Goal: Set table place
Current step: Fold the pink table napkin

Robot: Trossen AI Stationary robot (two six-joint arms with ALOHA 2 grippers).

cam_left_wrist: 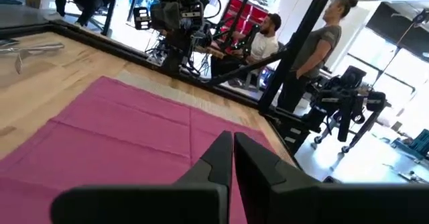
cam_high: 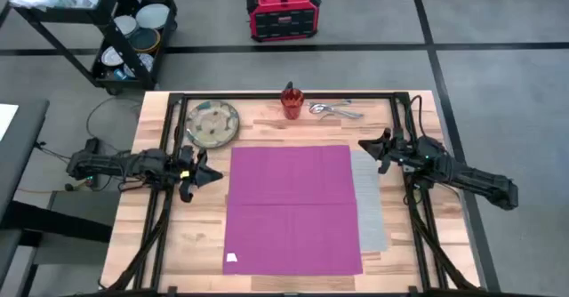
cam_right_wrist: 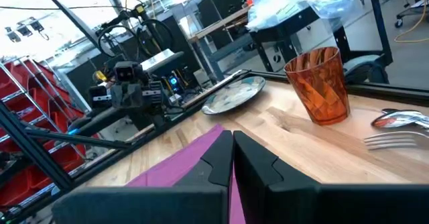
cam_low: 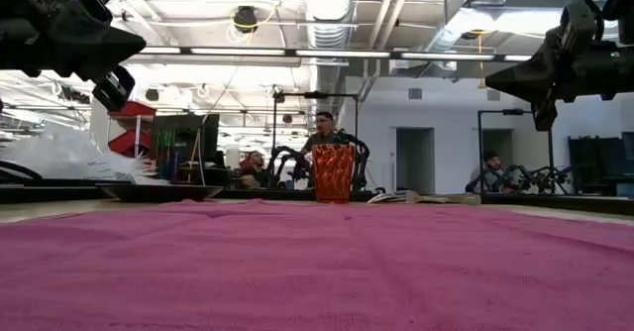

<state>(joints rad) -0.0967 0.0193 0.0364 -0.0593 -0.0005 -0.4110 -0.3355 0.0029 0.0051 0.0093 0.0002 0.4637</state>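
Your magenta napkin (cam_high: 292, 208) lies spread flat over the grey mat (cam_high: 371, 210) at the table's (cam_high: 178, 244) near centre. Your left gripper (cam_high: 212, 175) and right gripper (cam_high: 364, 144) hover at either edge, fingers pressed together. Farther back sit the plate (cam_high: 213, 124), orange cup (cam_high: 292, 101) and cutlery (cam_high: 335, 110).

- The grey mat (cam_high: 369, 204) is mostly hidden under the magenta napkin (cam_high: 292, 206); only a strip shows toward the table's right edge.
- The cutlery (cam_high: 334, 110) by the far edge is a spoon and a fork.
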